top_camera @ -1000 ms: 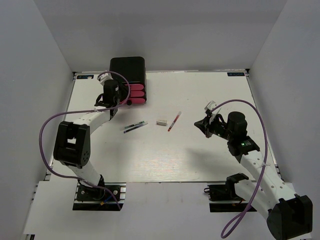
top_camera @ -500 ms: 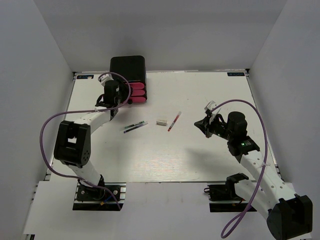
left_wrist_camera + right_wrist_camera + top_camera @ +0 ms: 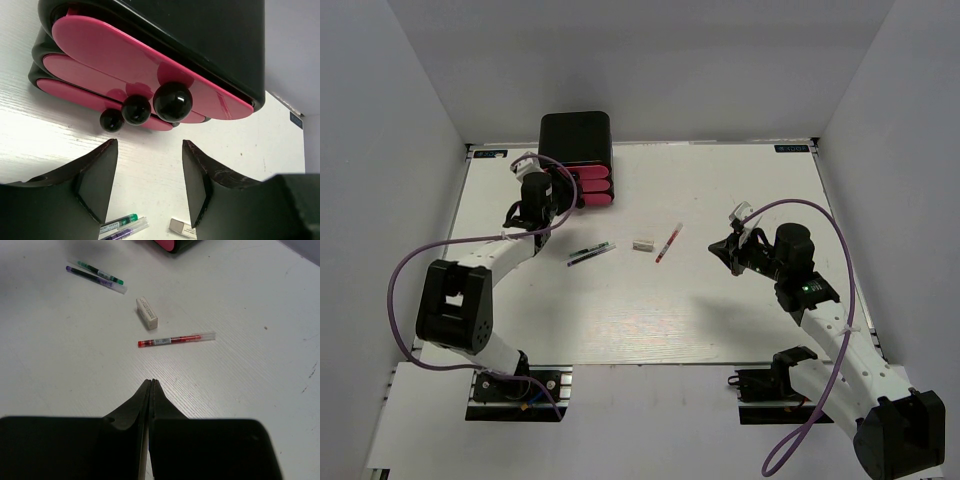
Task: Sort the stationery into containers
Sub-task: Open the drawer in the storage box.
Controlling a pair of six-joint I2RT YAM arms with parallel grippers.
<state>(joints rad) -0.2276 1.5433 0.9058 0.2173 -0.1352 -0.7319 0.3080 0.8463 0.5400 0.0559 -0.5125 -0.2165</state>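
At the far left of the table (image 3: 720, 330), the left claw (image 3: 150, 152) hangs released, its two dark fingers (image 3: 97, 172) spread apart with nothing between them, pointed at the front of the black cabinet (image 3: 576, 138) and close to it without touching. The cabinet stands at the table's far edge, its three pink drawers (image 3: 125, 57) stacked and facing the near side, each with a round black knob (image 3: 172, 101); the wrist view does not show whether the drawers are fully pushed in. Near the middle of the table, a green pen (image 3: 591, 248) and a purple pen (image 3: 590, 257) lie side by side, almost touching. Just to their right lies a small white eraser (image 3: 642, 244), and beside that, apart from it, a red pen (image 3: 669, 241) lies at a slant. Further right, the right claw (image 3: 151, 386) is clenched tight with its fingers pressed together on nothing, held above the bare table and aimed toward the red pen.
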